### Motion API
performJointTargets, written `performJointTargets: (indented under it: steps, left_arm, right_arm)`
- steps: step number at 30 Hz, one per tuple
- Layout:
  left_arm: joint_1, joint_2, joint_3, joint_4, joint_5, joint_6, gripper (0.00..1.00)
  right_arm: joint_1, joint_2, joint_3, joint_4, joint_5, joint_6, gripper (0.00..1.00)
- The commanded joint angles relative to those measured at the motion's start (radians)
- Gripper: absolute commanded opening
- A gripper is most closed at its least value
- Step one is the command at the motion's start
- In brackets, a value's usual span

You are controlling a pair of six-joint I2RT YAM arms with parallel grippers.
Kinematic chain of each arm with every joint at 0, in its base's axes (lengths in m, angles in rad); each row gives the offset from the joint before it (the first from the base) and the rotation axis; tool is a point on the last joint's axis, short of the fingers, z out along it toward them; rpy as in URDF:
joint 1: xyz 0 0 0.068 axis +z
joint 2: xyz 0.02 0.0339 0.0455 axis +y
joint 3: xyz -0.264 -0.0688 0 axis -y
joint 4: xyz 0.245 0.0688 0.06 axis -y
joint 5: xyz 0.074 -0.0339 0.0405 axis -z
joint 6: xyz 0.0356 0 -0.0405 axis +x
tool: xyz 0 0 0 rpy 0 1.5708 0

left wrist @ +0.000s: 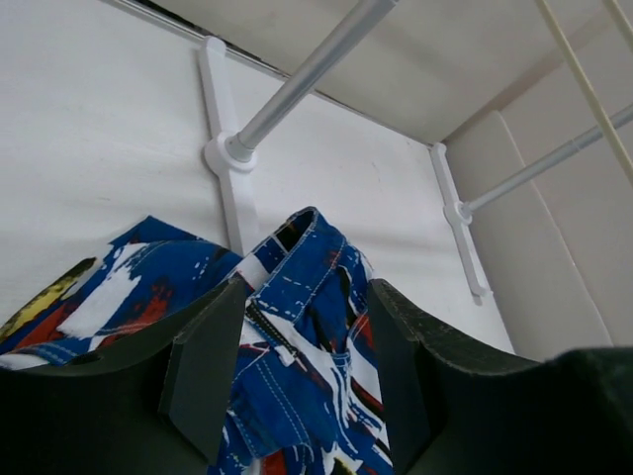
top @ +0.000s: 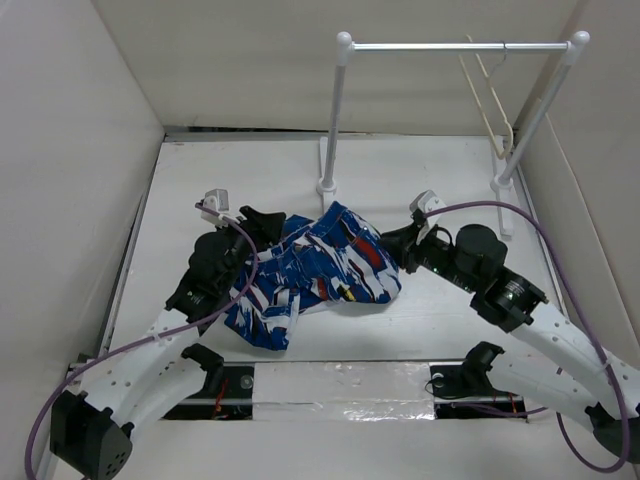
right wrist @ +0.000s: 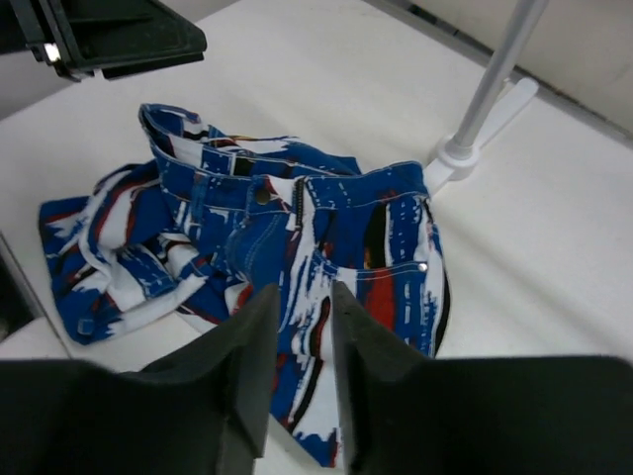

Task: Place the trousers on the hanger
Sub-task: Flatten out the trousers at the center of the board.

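the step in hand looks like the first grasp: the trousers (top: 320, 268) lie in a crumpled heap on the table (top: 230, 180), not yet lifted, and the hanger (top: 488, 100) hangs on the rail stand (top: 450, 46), well beyond both tools and off to the right gripper's far right. the left gripper (left wrist: 302, 371) is spread wide and holds nothing; the waistband sits just ahead of it, between the two fingers. the right gripper (right wrist: 300, 336) is narrow, only a slim gap between its fingers, and nothing seems pinched; the cloth lies under and ahead of its tips. both arms reach forward well above the table, pointed nearly level toward the heap from either side. next, i judge, each tool needs to close on the waistband and lift.
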Motion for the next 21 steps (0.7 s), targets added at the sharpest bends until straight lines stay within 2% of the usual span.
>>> performJointTargets:
  steps: [1, 3, 6, 7, 8, 11, 15, 16, 18, 19, 20, 21]
  left_arm:
    - [-0.004, -0.057, -0.011, -0.047, -0.085, 0.019, 0.49]
    - [-0.004, -0.089, -0.011, -0.073, -0.107, -0.005, 0.44]
    - [-0.004, -0.150, -0.041, -0.120, -0.179, -0.039, 0.32]
    - [-0.004, -0.167, -0.061, -0.139, -0.219, -0.044, 0.26]
    - [-0.004, -0.199, -0.066, -0.154, -0.237, -0.051, 0.16]
    - [-0.004, -0.250, -0.060, -0.269, -0.285, -0.091, 0.00]
    - [-0.004, -0.331, -0.098, -0.369, -0.337, -0.146, 0.00]
    - [-0.004, -0.343, -0.104, -0.408, -0.349, -0.157, 0.01]
    - [-0.004, -0.377, -0.103, -0.461, -0.371, -0.205, 0.12]
    - [-0.004, -0.391, -0.103, -0.506, -0.391, -0.222, 0.16]
    - [-0.004, -0.434, -0.107, -0.521, -0.417, -0.238, 0.24]
    - [-0.004, -0.461, -0.107, -0.525, -0.424, -0.245, 0.27]
  right_arm:
    - [0.006, 0.018, 0.016, 0.109, -0.031, -0.015, 0.11]
    - [0.006, 0.043, 0.022, 0.128, -0.040, -0.020, 0.00]
    - [0.006, 0.103, 0.029, 0.158, -0.076, -0.021, 0.00]
    - [0.006, 0.135, 0.042, 0.158, -0.080, -0.021, 0.00]
    - [0.015, 0.152, 0.051, 0.184, -0.091, -0.021, 0.00]
    - [0.037, 0.260, 0.092, 0.230, -0.140, -0.038, 0.00]
    - [0.130, 0.452, 0.216, 0.224, -0.142, -0.081, 0.00]
    - [0.146, 0.491, 0.249, 0.216, -0.140, -0.105, 0.09]
    - [0.170, 0.604, 0.331, 0.210, -0.140, -0.132, 0.25]
    - [0.179, 0.641, 0.357, 0.213, -0.146, -0.158, 0.49]
    - [0.190, 0.679, 0.384, 0.213, -0.169, -0.172, 0.59]
    - [0.190, 0.716, 0.438, 0.213, -0.188, -0.188, 0.66]
